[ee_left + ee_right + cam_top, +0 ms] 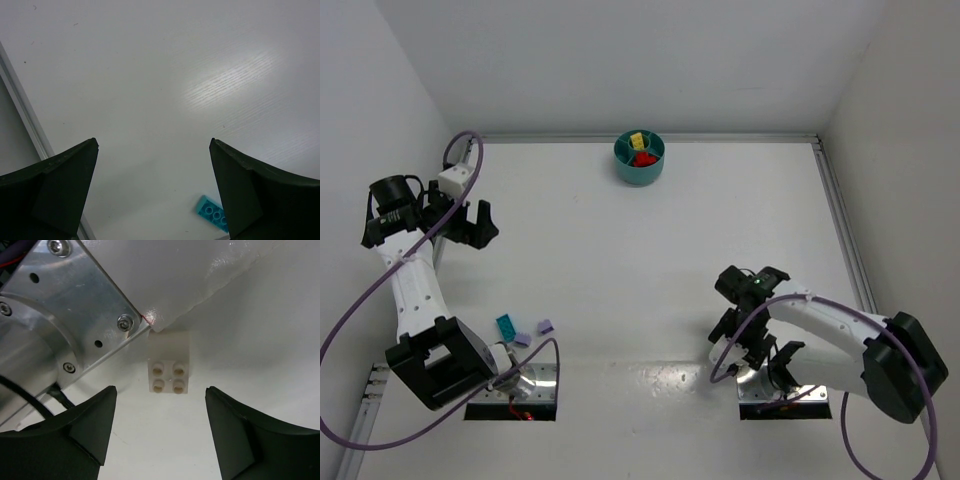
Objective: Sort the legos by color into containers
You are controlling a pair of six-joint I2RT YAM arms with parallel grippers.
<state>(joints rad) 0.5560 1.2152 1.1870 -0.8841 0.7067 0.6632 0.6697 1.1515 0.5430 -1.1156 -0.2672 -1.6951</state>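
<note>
Just past right hand [160,396]: pale sq. 4-stud brick [169,362] (smooth plastic).

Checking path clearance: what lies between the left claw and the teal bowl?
Nothing: in the top view, only bare table separates the left claw from the bowl.

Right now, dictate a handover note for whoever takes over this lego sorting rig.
Left gripper: open, empty, over the table.
Right gripper: open, empty, facing a whitish brick beside the right arm's base.
Done: yellow brick and red brick are in the bowl.
Left: teal brick and two purple bricks near the left arm's base; whitish brick near the right arm's base.
</note>
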